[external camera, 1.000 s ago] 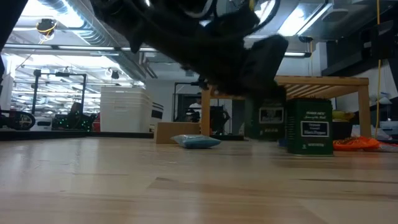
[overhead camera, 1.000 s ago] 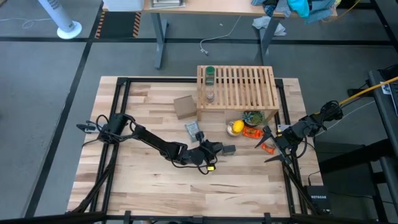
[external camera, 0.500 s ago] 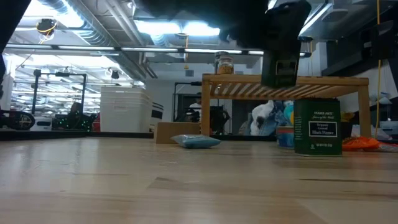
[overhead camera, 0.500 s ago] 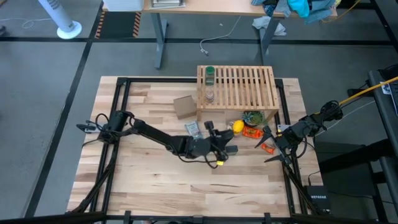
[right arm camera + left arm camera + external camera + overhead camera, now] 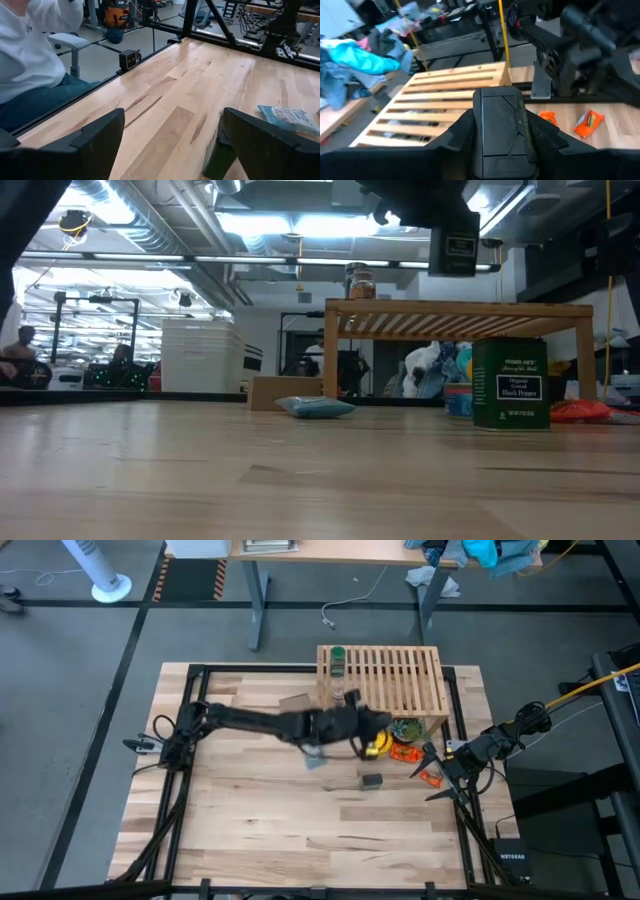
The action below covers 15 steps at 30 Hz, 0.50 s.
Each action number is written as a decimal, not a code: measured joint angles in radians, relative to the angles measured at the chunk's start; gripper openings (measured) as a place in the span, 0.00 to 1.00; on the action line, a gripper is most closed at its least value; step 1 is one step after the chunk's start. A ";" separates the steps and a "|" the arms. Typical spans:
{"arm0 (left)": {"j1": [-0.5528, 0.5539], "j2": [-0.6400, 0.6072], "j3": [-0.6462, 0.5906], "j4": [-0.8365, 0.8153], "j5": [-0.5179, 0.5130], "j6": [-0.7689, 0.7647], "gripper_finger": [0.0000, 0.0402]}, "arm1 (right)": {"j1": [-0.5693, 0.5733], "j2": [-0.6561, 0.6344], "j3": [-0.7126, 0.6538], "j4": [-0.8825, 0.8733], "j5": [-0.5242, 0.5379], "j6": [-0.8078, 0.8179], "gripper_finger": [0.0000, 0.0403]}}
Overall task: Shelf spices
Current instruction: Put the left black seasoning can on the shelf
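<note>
while the left gripper [image 5: 502,145] hangs above the pale slatted wooden shelf [image 5: 395,680], its fingers clamp a small dark rectangular tin [image 5: 501,127] by its flat sides; rigid, light, probably slick. right gripper [image 5: 440,780] waits, fingers spread, empty.

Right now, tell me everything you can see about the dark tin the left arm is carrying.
The dark tin is a rectangular, matte black container with a faint label. It is clamped upright between the left gripper's jaws, lifted clear of the table and held above the front edge of the slatted wooden shelf. Nothing else touches it.
</note>
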 joint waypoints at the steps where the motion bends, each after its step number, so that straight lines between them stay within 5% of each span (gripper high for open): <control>1: 0.016 -0.008 0.017 -0.031 0.029 -0.006 0.29 | 0.000 0.000 0.000 0.000 0.000 0.000 0.85; 15: 0.290 -0.059 0.102 -0.156 0.467 -0.079 0.29 | 0.000 0.000 0.000 -0.002 0.000 0.000 0.85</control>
